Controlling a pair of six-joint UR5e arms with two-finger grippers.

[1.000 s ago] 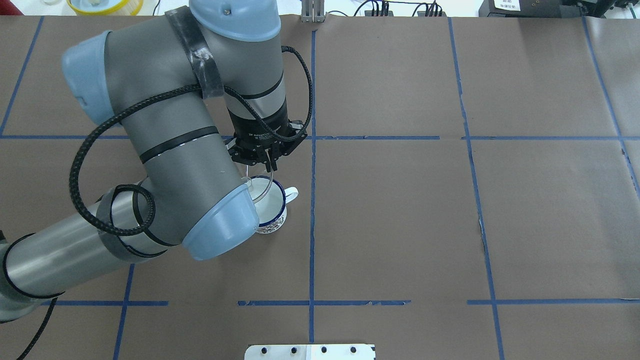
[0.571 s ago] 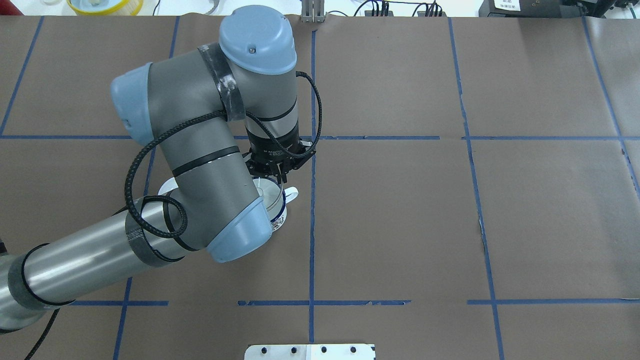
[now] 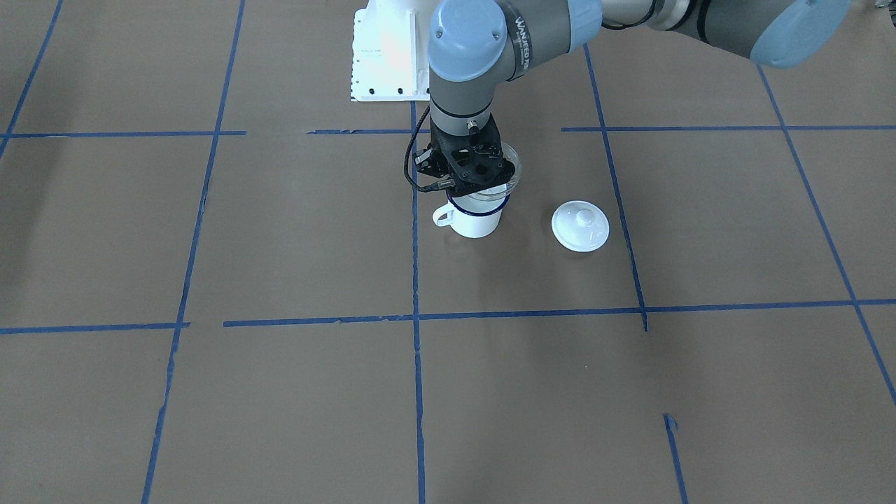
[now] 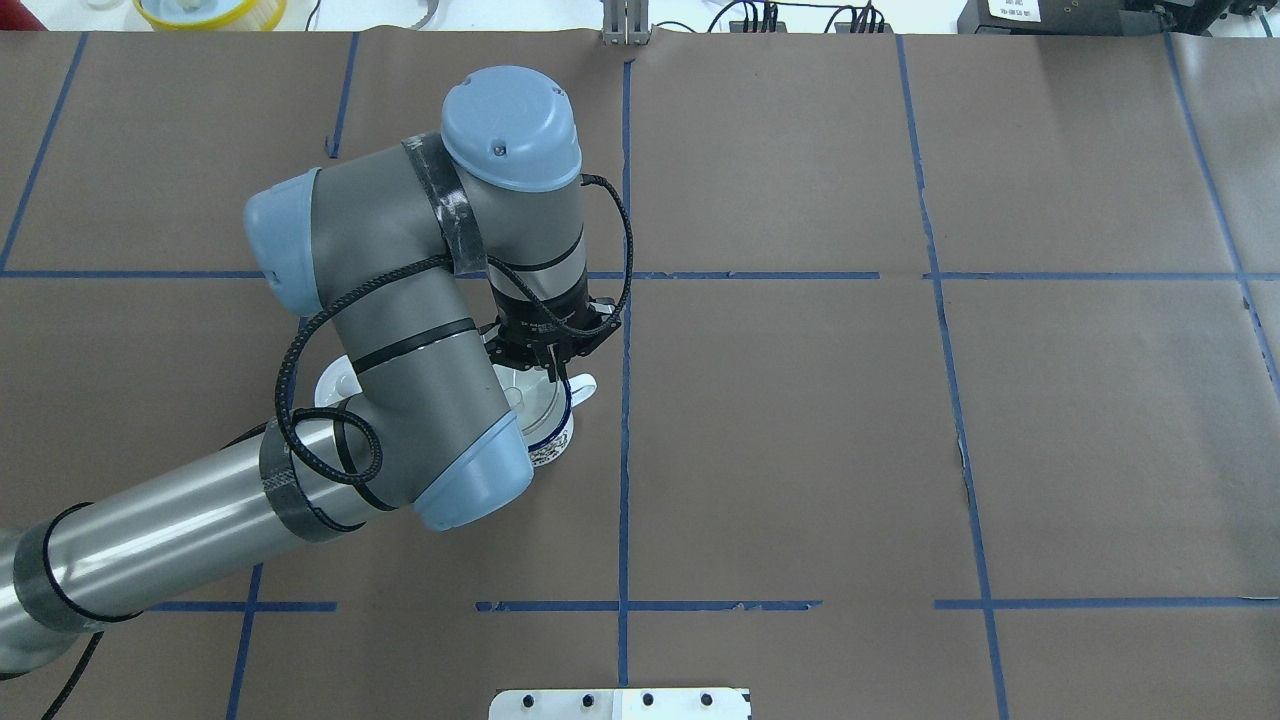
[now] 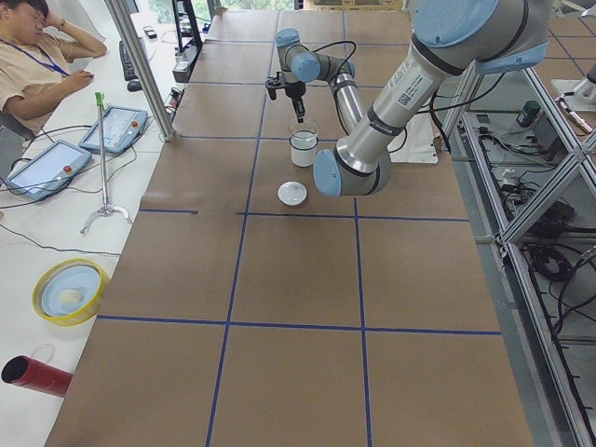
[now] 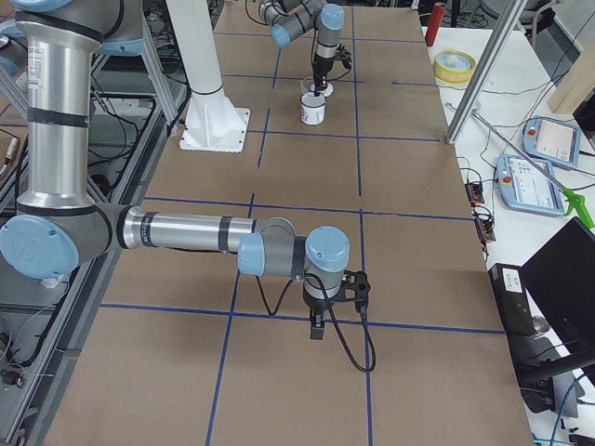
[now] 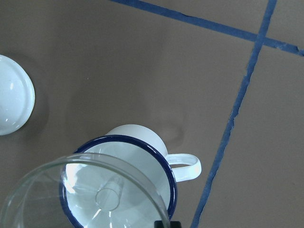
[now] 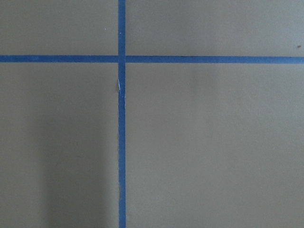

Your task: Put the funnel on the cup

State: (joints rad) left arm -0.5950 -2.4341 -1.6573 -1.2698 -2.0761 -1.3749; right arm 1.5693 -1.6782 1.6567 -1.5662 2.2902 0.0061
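Left tool (image 4: 550,372) clamps the funnel (image 7: 109,190) rim over the cup (image 3: 476,220), half-hidden by arm (image 4: 400,330) — right tool (image 6: 317,327): empty, cannot tell whether open.

The cup (image 3: 477,221) stands on the table (image 3: 280,245); the funnel (image 7: 47,190) is over its mouth, gripped from above by the left gripper (image 4: 549,370). The lid (image 3: 580,225) lies near the cup, opposite its handle.

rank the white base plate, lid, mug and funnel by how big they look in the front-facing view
1. base plate: clearly the largest.
2. lid and mug: look about alike, too close to rank.
3. funnel: partly hidden, so unsure; the part that shows looks smallest.
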